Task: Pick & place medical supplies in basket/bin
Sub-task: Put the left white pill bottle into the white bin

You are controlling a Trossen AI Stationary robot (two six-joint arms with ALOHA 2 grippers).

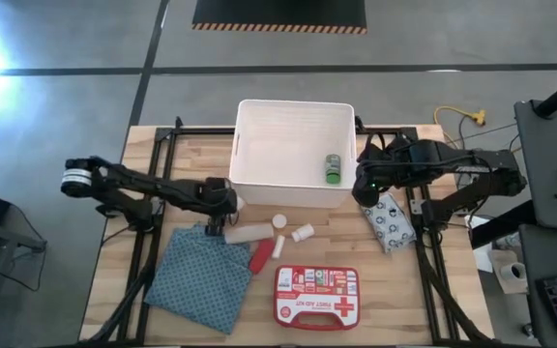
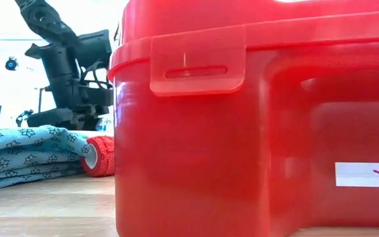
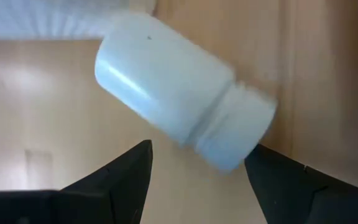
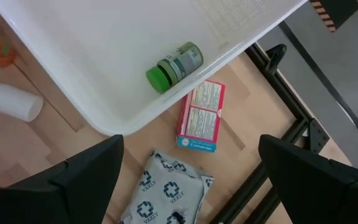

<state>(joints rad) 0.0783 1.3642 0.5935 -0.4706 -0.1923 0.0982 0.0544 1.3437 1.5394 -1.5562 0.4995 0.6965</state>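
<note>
The left gripper (image 3: 197,177) is spread, a white bottle (image 3: 182,118) lying just ahead between its fingers. The right gripper (image 4: 188,177) is spread above the soft pack (image 4: 163,190); beyond sit the small box (image 4: 201,115), then the bin (image 4: 104,56) holding the green-capped bottle (image 4: 174,65).

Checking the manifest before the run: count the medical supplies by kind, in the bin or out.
White bottles: 2
Orange bottle: 1
White roll: 1
Thin white piece: 1
Green-capped bottle: 1
Red tube: 1
First aid case: 1
Small box: 1
Dotted soft pack: 1
Total: 10
</note>
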